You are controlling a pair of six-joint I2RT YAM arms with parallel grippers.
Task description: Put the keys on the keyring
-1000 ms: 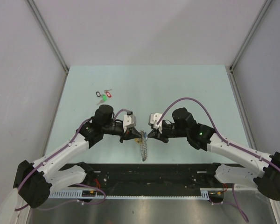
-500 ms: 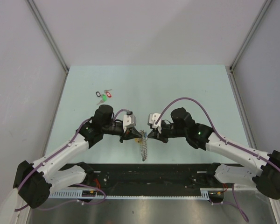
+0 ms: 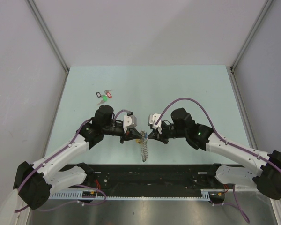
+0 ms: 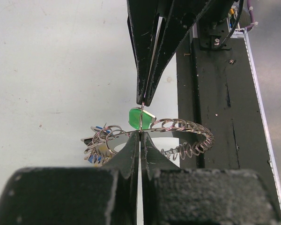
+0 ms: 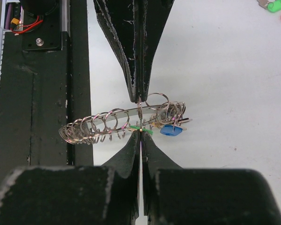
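Pale green worktop (image 3: 178, 89) under everything. Two arms over its near half, reaching inward and meeting tip to tip at the middle.

One keyring (image 3: 144, 151), a big coil of grey wire, raised between them. Runs its long axis from the pinch point back toward the arm bases and out over the black rail (image 4: 210, 93). Sits equally close to either arm, since both meet on the same spot of its rim.

Left fingers (image 4: 130, 152) pressed fully together on a thin strand of wire at that rim. Right fingers (image 5: 130, 152) likewise pressed together, nipping the same strand from the opposite side. Hard to tell whether that strand is a coil of the keyring or the small loop of a key.

One bunch of three keys (image 3: 104, 96), tagged black, red and green, lying well apart at the far left.

Three loose keys in play, tagged green, blue and yellow. Green-tagged key (image 4: 135, 117) right at the pinch point, between the two sets of tips. Blue-tagged key (image 5: 170, 130) tucked among the coils close to the pinch point, probably threaded on already.

Next move likely hinges on sliding the green one along the strand, away from the tips and into the coil.
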